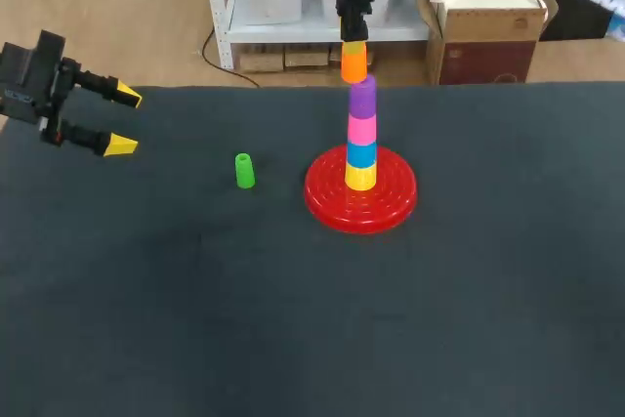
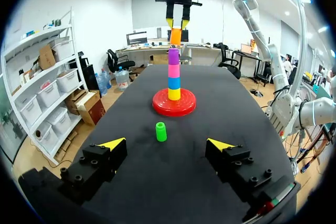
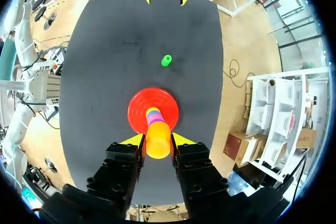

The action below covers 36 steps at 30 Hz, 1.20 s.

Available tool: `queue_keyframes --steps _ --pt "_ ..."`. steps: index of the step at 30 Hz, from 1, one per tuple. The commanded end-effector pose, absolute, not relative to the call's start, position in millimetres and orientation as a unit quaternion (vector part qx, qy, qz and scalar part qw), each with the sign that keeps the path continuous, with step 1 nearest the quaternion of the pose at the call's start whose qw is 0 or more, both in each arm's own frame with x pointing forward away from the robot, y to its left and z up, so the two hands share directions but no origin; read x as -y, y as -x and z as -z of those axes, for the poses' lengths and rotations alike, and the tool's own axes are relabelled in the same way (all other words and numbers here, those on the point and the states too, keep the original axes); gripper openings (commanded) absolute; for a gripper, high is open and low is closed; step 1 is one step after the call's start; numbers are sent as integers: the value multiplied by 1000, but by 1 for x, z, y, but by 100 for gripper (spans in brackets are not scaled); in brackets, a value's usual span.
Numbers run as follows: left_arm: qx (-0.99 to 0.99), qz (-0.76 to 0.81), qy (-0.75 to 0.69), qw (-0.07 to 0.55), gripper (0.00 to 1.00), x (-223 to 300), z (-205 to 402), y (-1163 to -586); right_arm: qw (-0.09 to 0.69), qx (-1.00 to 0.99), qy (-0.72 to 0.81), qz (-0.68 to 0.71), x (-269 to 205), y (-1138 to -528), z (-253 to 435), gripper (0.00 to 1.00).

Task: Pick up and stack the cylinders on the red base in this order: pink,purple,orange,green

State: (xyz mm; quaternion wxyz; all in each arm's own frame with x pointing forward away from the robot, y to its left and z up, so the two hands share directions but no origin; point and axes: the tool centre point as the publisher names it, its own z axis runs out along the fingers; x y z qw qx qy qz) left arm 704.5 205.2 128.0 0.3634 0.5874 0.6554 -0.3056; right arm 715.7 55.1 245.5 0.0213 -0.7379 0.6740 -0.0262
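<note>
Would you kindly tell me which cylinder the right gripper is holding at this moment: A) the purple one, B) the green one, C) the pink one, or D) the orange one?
D: the right gripper is shut on the orange cylinder above the purple cylinder that tops the stack, while the green cylinder sits untouched on the table.

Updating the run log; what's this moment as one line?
right gripper: shut on orange cylinder, above purple cylinder | left gripper: open | green cylinder: on table, apart from red base
</note>
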Motion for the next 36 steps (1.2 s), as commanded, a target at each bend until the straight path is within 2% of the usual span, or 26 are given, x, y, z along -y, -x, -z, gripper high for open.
queue_keyframes --steps 1,36 --pt "-655 305 -587 365 100 -206 -127 -704 11 -679 734 14 -50 -724 -241 0" --pt "-655 305 -587 365 100 -206 -127 -704 3 -700 714 -6 -34 -712 -214 0"
